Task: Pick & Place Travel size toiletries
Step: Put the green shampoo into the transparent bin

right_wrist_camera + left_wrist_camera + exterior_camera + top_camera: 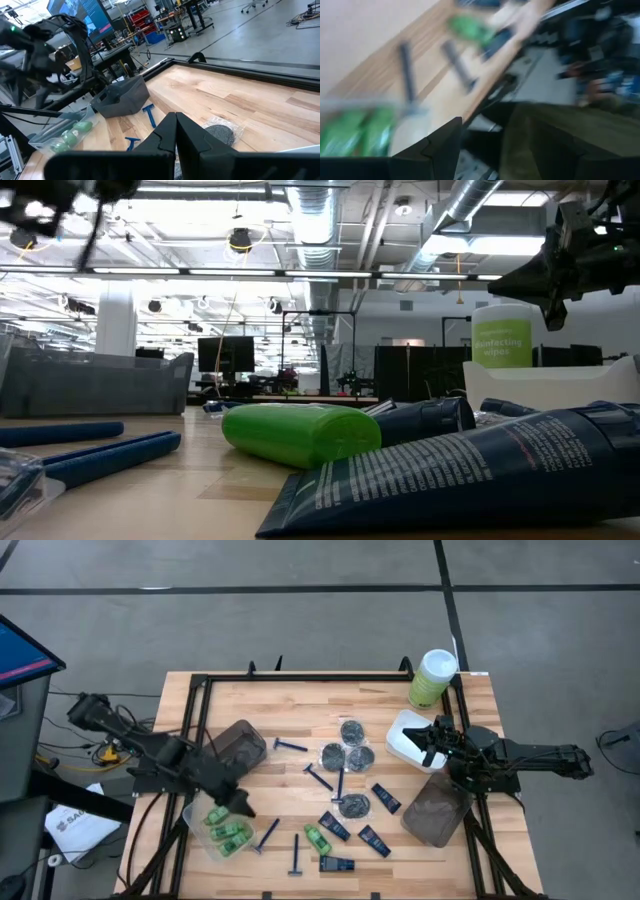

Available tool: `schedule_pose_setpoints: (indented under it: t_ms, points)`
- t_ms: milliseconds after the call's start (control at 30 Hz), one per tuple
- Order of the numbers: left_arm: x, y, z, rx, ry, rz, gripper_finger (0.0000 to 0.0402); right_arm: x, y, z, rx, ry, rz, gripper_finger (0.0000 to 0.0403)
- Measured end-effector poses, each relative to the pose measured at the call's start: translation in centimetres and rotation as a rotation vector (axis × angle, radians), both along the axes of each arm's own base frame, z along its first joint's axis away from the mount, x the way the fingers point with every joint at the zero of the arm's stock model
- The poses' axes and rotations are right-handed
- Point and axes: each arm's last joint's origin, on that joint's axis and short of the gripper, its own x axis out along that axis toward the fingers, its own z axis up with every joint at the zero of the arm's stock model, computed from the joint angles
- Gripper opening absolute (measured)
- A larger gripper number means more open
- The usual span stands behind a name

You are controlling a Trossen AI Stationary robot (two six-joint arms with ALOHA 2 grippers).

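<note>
We see the wooden bench (300, 710) strewn with travel toiletries, and we place everything from the white tub (408, 740) at its right side. Just behind that tub stands the tall pale-green canister (432, 678). In front of the tub lies a smoky tub (436, 808). Well to the tub's left sits another smoky tub (240, 743), and in front of that one a clear tub (215, 832) holding green mini bottles (229, 831).

The right gripper (432, 737) hovers over the white tub, its jaws pressed together. The left gripper (241, 804) hangs at the clear tub's edge; its jaws stand partly open.

Between the two grippers lie the dark round pads (345, 753), small dark-blue tubes (374, 839), blue-handled razors (291, 746) and one loose green bottle (318, 837).
</note>
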Motion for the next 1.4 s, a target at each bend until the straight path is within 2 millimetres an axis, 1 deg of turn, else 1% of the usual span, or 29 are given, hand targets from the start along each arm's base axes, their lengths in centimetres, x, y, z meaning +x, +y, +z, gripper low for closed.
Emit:
schedule_pose_setpoints:
  t_ms: [167, 300, 433, 533, 667, 767, 867, 1000, 1067, 1233, 1400]
  points:
    - [1.7, 1.7, 1.7, 0.053, -0.257, 0.032, 0.0214, 0.0, 0.0, 0.0, 0.000, 0.002, 0.000, 0.0000]
    - [3.7, 3.1, 2.2, 0.180, -0.424, 0.042, 0.0214, 0.0, 0.0, 0.0, 0.000, 0.003, 0.000, 0.0000]
    - [5.7, 4.3, 2.1, 0.303, -0.482, -0.008, 0.0214, 0.0, 0.0, 0.0, 0.000, 0.003, 0.000, 0.0000]
    - [7.4, 5.0, 2.6, 0.387, -0.521, -0.086, 0.0214, 0.0, 0.0, 0.0, 0.000, 0.003, 0.000, 0.0000]
    - [9.8, 5.5, 3.3, 0.506, -0.579, -0.196, 0.0215, 0.0, 0.0, 0.0, 0.000, 0.003, 0.000, 0.0000]
    - [11.3, 5.8, 3.5, 0.571, -0.590, -0.264, 0.0223, 0.0, 0.0, 0.0, 0.000, 0.005, 0.000, 0.0000]
    - [12.4, 5.7, 2.9, 0.636, -0.579, -0.332, 0.0238, 0.0, 0.0, -0.1, 0.000, 0.007, 0.000, 0.0000]
    - [13.4, 4.7, 1.6, 0.729, -0.584, -0.459, 0.0263, 0.0, 0.0, -0.2, 0.001, 0.024, 0.000, 0.0000]
    - [14.0, 4.1, 0.4, 0.783, -0.571, -0.522, 0.0275, 0.0, 0.0, -0.4, 0.002, 0.039, 0.000, 0.0000]
    - [15.5, 2.5, -2.9, 0.817, -0.522, -0.655, 0.0302, -0.1, 0.0, -0.7, 0.004, 0.075, 0.005, 0.0000]
    - [16.6, 0.5, -6.2, 0.885, -0.521, -0.834, 0.0316, -0.1, 0.0, -0.8, 0.005, 0.087, 0.007, 0.0000]
